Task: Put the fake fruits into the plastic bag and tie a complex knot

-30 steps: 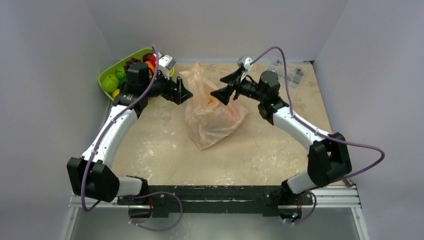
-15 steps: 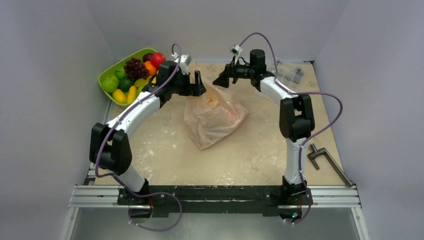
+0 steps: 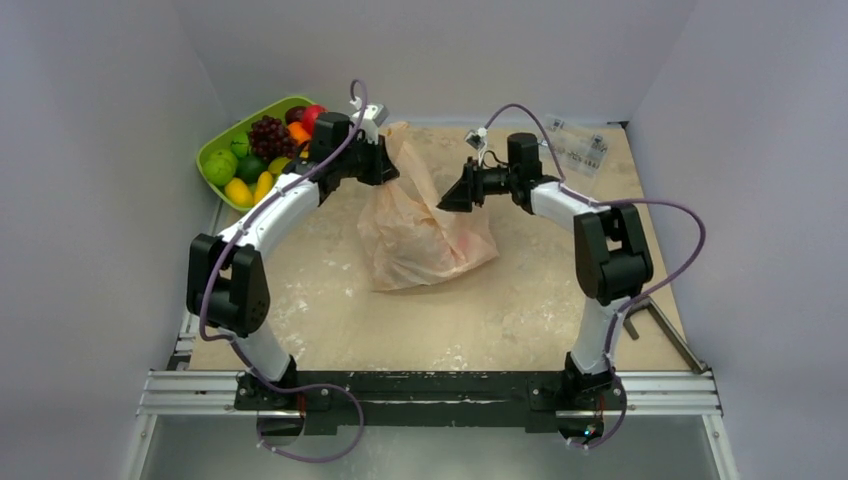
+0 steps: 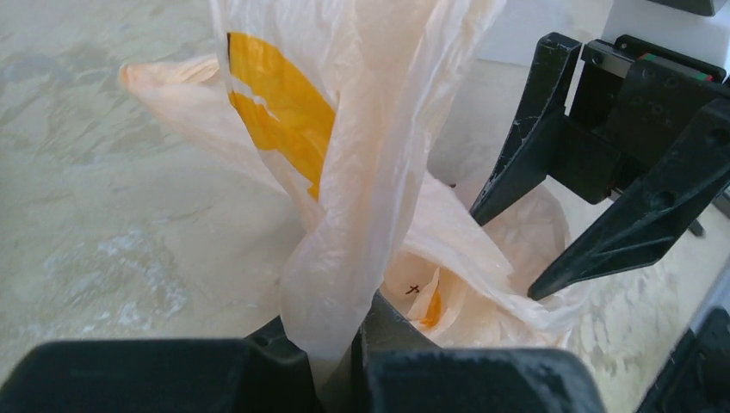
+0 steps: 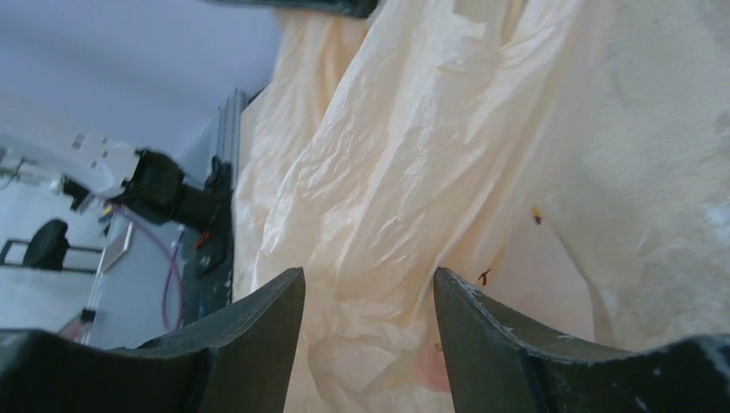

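Plastic bag [image 3: 420, 235]: centre of top frame, on table [image 3: 500, 310].
Change over last half second: bag body is drawn up and leftward, top stretched toward upper left.
Left gripper [image 3: 388, 165]: clamped on strap handle [image 4: 344, 258] at bag's upper-left corner.
Right gripper [image 3: 452, 193]: fingers spread wide, holding nothing. It has dropped from above bag top to right flank; you cannot tell contact.
Fake fruits [image 3: 262, 150]: piled in green tray [image 3: 232, 128], upper left.
Judgement: you are taking up the handles to tie the knot, not loading the bag.
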`<action>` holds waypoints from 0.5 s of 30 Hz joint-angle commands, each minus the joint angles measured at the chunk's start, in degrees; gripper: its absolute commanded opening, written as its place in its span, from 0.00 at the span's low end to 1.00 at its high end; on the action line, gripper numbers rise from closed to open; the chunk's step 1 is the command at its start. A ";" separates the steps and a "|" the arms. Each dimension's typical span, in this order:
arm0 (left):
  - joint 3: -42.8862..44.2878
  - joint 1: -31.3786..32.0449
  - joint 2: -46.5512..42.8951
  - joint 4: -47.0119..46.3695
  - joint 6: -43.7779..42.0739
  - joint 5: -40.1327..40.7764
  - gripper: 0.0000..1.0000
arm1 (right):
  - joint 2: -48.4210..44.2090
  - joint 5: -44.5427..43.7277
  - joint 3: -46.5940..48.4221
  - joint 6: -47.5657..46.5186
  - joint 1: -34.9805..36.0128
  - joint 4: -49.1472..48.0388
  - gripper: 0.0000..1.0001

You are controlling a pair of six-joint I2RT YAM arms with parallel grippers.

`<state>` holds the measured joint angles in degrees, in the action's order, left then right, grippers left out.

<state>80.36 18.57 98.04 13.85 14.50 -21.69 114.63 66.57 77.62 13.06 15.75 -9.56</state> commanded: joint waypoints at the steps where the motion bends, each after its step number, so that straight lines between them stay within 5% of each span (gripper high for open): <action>1: -0.75 -1.88 -5.25 -5.33 -10.55 -19.31 0.03 | -13.98 5.57 -8.59 -5.44 0.51 1.46 0.59; 4: -3.36 -3.05 -8.26 -3.27 -17.33 -29.03 0.04 | -18.76 5.43 -9.40 -16.96 0.06 13.60 0.79; 7: -4.30 -3.18 -9.72 1.34 -24.47 -32.77 0.04 | -18.77 2.89 -7.80 -18.50 -2.41 17.01 0.94; 10: -5.13 -3.10 -10.67 3.04 -27.97 -34.93 0.05 | -14.17 2.93 -3.34 -15.06 -5.40 15.65 0.99; 15: -5.97 -2.75 -11.64 3.58 -31.94 -34.91 0.04 | -4.13 7.33 9.64 -19.48 -4.50 26.48 0.99</action>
<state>75.02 15.79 88.20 16.53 -10.57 -52.60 105.47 70.08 78.96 -2.76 10.57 7.79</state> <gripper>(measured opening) 0.046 0.987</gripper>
